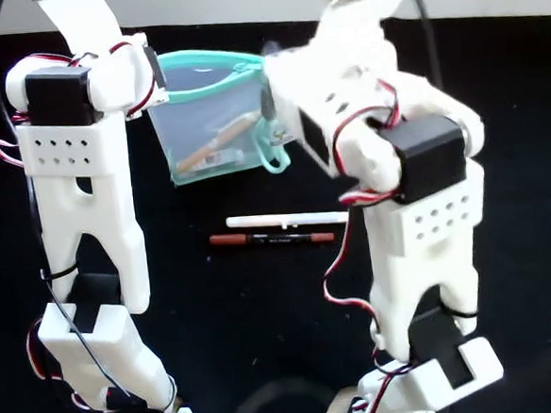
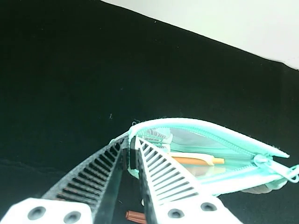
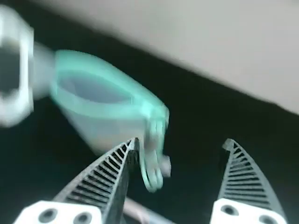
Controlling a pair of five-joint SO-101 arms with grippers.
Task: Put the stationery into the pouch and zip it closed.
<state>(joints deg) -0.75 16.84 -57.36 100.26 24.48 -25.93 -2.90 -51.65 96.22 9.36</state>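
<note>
The white plastic left arm (image 1: 82,211) and right arm (image 1: 429,243) each carry a boxy black servo motor (image 1: 58,97) with a plate of small round holes (image 1: 68,145) at 6 o'clock. Thin red, black and white cables (image 1: 341,268) loop beside them; the jaws are ribbed, tapering wedges.

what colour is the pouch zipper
Mint green, on the clear plastic pouch; left wrist view shows it best.

A matte black desk (image 1: 504,87) spreads across the high view, dark and evenly lit, with a few tiny pale specks on it. Along its far edge, at twelve o'clock, a plain white wall (image 1: 223,0) runs as a bright band. A faint greyish sheen lies on the desk near six o'clock.
</note>
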